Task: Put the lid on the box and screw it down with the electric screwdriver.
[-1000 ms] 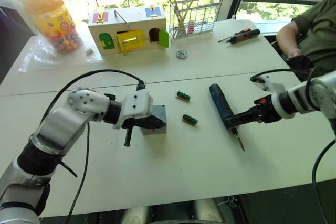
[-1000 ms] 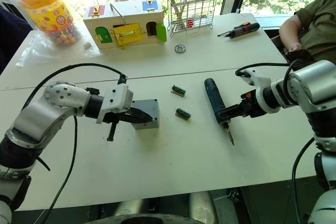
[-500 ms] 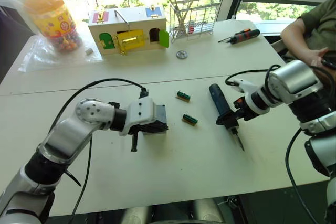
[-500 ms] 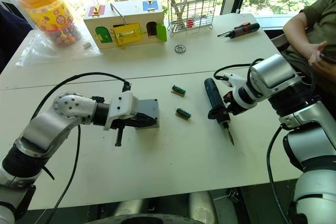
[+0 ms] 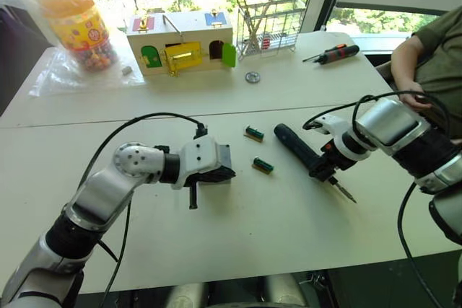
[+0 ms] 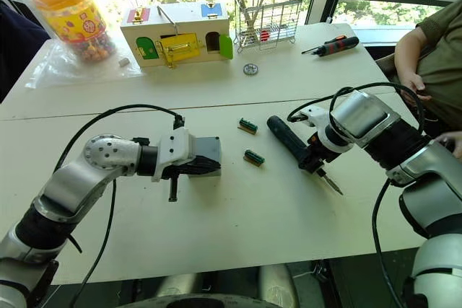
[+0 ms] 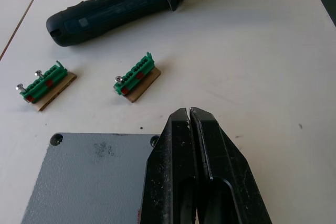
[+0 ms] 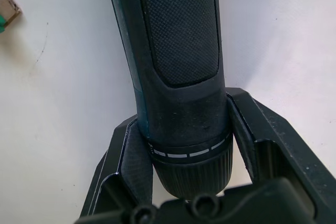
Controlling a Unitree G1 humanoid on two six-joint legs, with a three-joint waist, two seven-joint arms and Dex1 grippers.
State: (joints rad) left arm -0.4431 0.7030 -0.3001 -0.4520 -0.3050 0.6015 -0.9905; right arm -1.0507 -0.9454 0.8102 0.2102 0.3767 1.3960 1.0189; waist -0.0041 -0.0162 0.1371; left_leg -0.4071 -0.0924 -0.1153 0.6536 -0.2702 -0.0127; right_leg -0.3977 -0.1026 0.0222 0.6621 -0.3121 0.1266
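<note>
The grey box [image 5: 222, 158] stands mid-table, and the flat grey lid [image 7: 89, 177] with corner screw holes lies on top of it. My left gripper [image 7: 189, 116] is shut with nothing in it, its fingertips over the lid's edge on the side facing the screwdriver. The electric screwdriver [image 5: 299, 151] lies slanted on the table to the right, its metal bit [image 5: 344, 192] pointing toward the near right. Near the bit end, my right gripper [image 5: 323, 168] is shut on the tool's body, a finger [image 8: 137, 156] pressed to each side.
Two green terminal blocks [image 5: 253, 133] [image 5: 262, 165] lie between box and screwdriver. At the back stand a wooden box with coloured doors [image 5: 184, 41], a wire basket [image 5: 271, 27], a sweets jar [image 5: 72, 27] and a hand screwdriver [image 5: 333, 53]. A person [image 5: 426, 55] sits at the right.
My right gripper has closed on the electric screwdriver and swung it, so its handle now points left and its bit to the near right. My left gripper crept slightly right over the lid.
</note>
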